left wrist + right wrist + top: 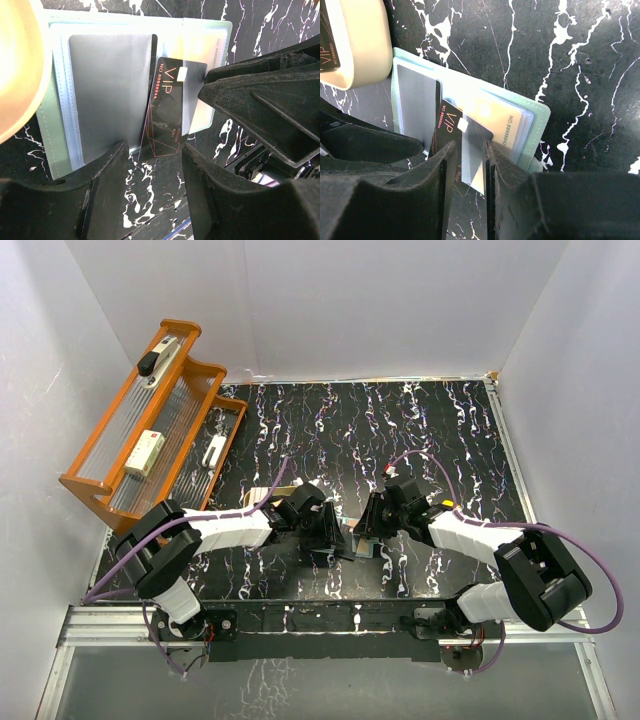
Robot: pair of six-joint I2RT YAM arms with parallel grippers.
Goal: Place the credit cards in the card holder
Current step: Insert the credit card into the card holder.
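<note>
a pale green card holder (540, 122) lies open and flat on a black table (580, 50) veined with white like marble, near the table's front edge, between the two arms. its glossy clear sleeves fan out from the matte cover. one sleeve shows a smooth grey panel (110, 90), another a pale yellow card (492, 117) with small embossed numbers.

a shiny black card (167, 112), lettered "vip" in orange with thin line art, lies aslant across the middle sleeves, one end under a clear flap.

the left claw (154, 150) stands open, its rough black fingers (107, 190) planted either side of that card's near end. the right claw (470, 147) has its jaws drawn narrow, with a clear flap and a corner of the black card in the gap; it cannot be told whether they pinch either.

a rounded tan dish (362, 45), smooth and thick-walled, sits touching the holder's far corner with a second black card (327, 35) inside. an orange rack (150, 430) with ribbed clear panels stands well apart at the table's left rear.
</note>
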